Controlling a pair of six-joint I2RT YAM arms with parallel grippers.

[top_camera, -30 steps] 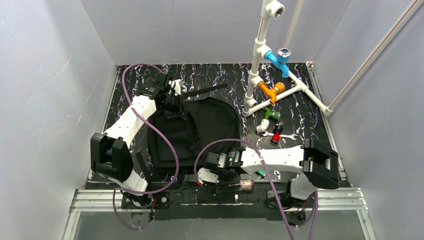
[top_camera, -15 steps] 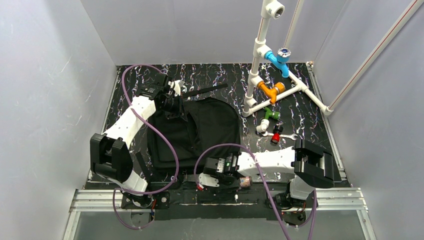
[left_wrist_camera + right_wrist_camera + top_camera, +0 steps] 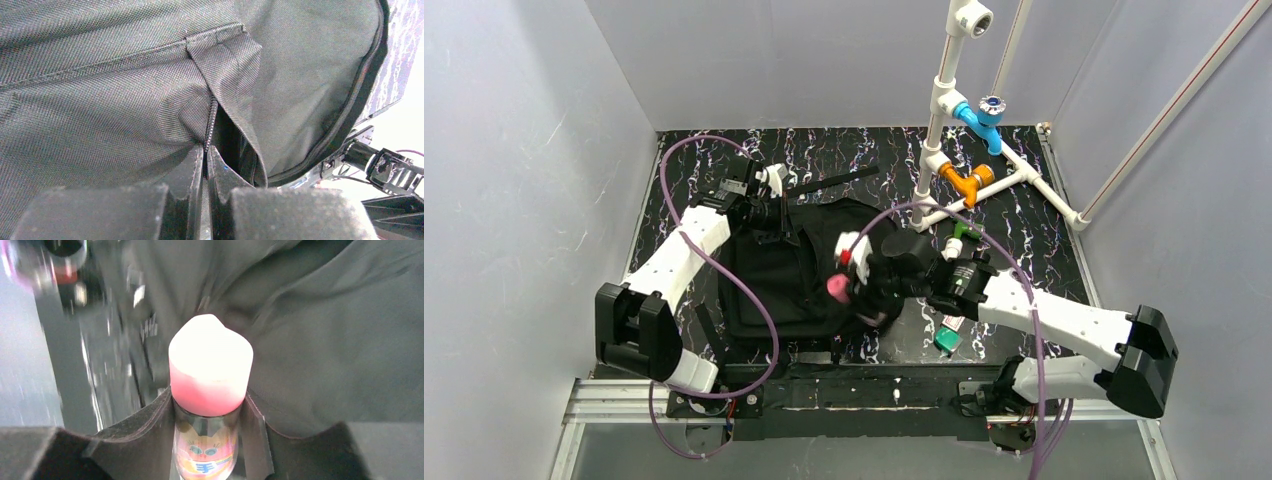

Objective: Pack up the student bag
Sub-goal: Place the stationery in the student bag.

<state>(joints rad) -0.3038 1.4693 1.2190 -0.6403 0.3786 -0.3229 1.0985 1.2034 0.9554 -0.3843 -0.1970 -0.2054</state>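
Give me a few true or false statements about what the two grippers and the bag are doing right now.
1. The left gripper is shut on the bag's zipper edge. True.
2. The right gripper is empty. False: it holds a pink-capped bottle.
3. The bottle is above the bag. True.
4. The bag is red. False: it is black.

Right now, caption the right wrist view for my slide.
Right gripper clamps a pink-capped bottle with a cartoon label, the black student bag filling the view beyond it.
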